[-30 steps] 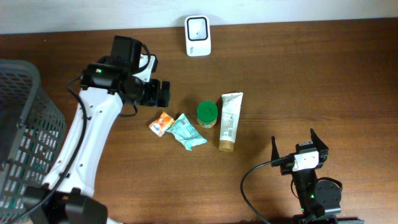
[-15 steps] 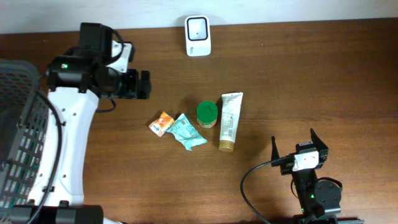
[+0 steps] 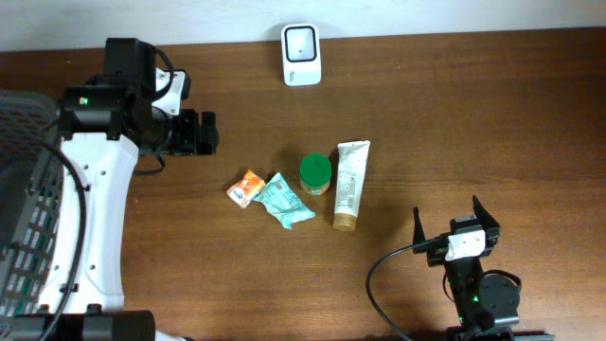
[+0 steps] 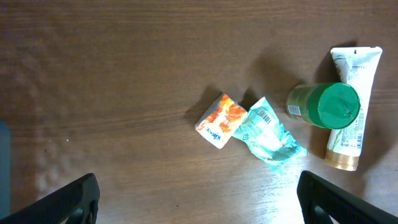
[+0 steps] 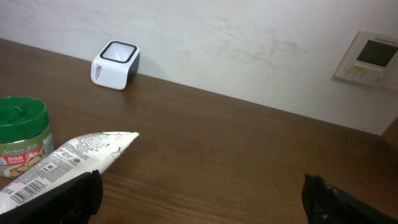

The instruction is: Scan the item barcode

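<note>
Four items lie mid-table: an orange packet [image 3: 247,188], a teal packet [image 3: 287,200] with its barcode facing up, a green-lidded jar [image 3: 315,173] and a white tube [image 3: 349,185]. The white scanner [image 3: 301,42] stands at the table's far edge. My left gripper [image 3: 204,134] hovers open, up and to the left of the items, holding nothing. Its wrist view looks down on the orange packet [image 4: 221,120], teal packet [image 4: 267,134], jar [image 4: 326,106] and tube [image 4: 351,99]. My right gripper [image 3: 449,216] rests open near the front right, empty, and its view shows the scanner [image 5: 115,65], jar [image 5: 22,134] and tube [image 5: 62,165].
A dark mesh basket [image 3: 28,218] stands at the table's left edge, beside the left arm. A black cable [image 3: 379,275] loops by the right arm's base. A wall panel [image 5: 373,57] hangs behind the table.
My left arm has swung left and back, away from the items, with its gripper still open. The right arm and the items have not moved.
</note>
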Robot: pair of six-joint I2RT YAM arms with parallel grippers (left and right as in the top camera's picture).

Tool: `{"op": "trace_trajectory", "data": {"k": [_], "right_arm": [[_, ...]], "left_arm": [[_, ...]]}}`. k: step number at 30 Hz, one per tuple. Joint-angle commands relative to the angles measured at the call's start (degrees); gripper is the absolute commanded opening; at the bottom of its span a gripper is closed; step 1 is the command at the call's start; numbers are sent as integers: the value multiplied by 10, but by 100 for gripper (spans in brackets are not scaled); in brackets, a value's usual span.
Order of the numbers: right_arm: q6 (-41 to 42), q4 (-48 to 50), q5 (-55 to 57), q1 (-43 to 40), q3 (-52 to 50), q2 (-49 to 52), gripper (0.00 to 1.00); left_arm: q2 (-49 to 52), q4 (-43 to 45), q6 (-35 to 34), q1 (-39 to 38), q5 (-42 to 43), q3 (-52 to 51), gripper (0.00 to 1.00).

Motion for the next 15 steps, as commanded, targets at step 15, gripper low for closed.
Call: {"op": "trace_trajectory", "data": {"k": [15], "right_arm": [[6, -2, -2, 1, -3, -4, 98]], "left_arm": [[-12, -1, 6, 2, 39, 13, 99]]}}
